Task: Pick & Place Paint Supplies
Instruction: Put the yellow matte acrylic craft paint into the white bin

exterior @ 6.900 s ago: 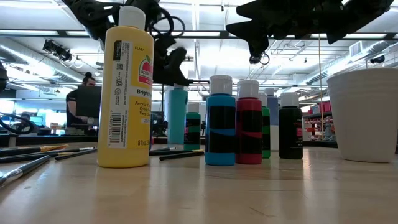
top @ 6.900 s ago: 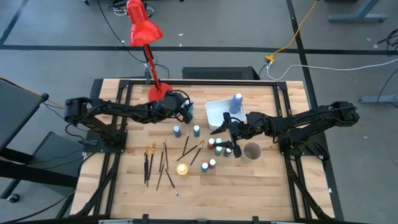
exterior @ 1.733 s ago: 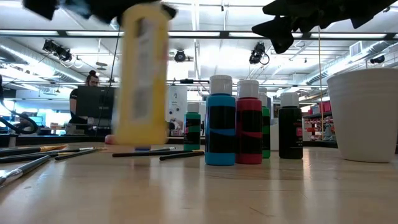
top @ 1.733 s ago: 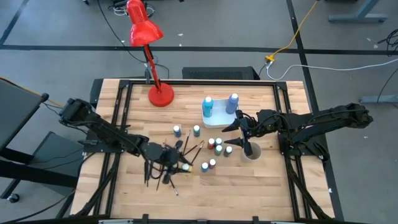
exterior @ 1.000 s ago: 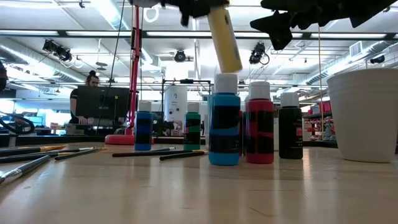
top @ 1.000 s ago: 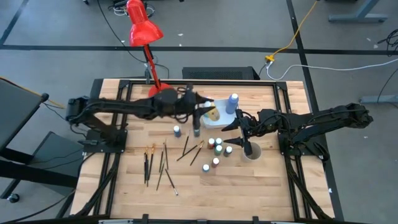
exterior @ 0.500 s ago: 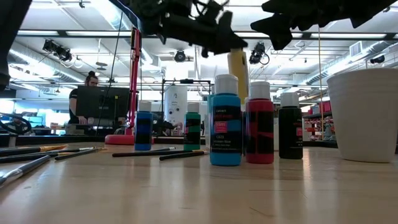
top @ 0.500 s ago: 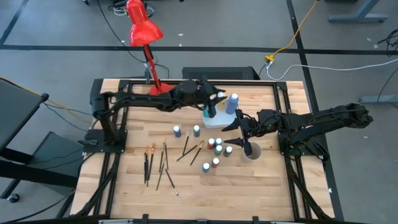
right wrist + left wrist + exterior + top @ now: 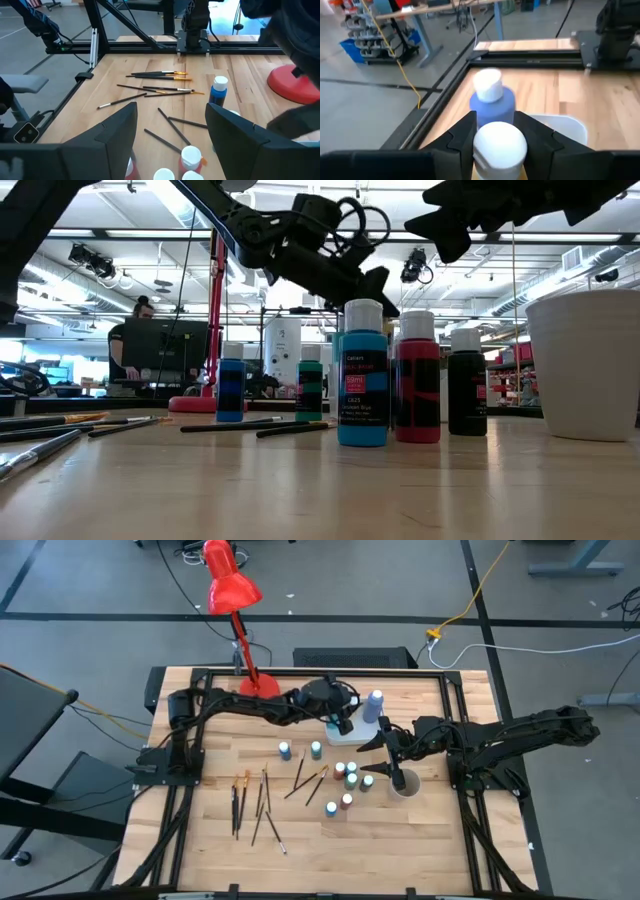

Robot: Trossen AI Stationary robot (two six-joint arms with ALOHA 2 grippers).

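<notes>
My left gripper (image 9: 343,718) is over the white tray (image 9: 352,737) at the table's far middle, shut on a yellow bottle with a white cap (image 9: 499,142). In the low view my left gripper (image 9: 362,280) is up behind the teal bottle (image 9: 361,380), which hides the yellow one. A blue bottle (image 9: 492,100) stands in the tray (image 9: 567,125) just beyond it. My right gripper (image 9: 383,758) is open and empty above a cluster of small bottles (image 9: 351,778); it also shows in its wrist view (image 9: 170,145). Brushes (image 9: 258,802) lie on the table. My left gripper pinches the yellow bottle at the sides of its white cap (image 9: 479,146) between its two fingers (image 9: 462,134). The fingers slant down from the table's left. The bottle is upright, cap up. Its lower end is hidden, so I cannot tell whether it stands in the tray.
A white cup (image 9: 404,782) stands right of the bottle cluster, under my right gripper. A red desk lamp (image 9: 232,590) has its base (image 9: 258,688) at the far left of the tray. Blue and green bottles (image 9: 285,750) stand mid-table. More brushes (image 9: 160,90) lie left of them.
My left gripper has carried the yellow bottle toward the table's right over the white tray and lowered it. The bottle was tilted high above the small bottles; it has turned upright and sunk behind the teal bottle in the low view.
</notes>
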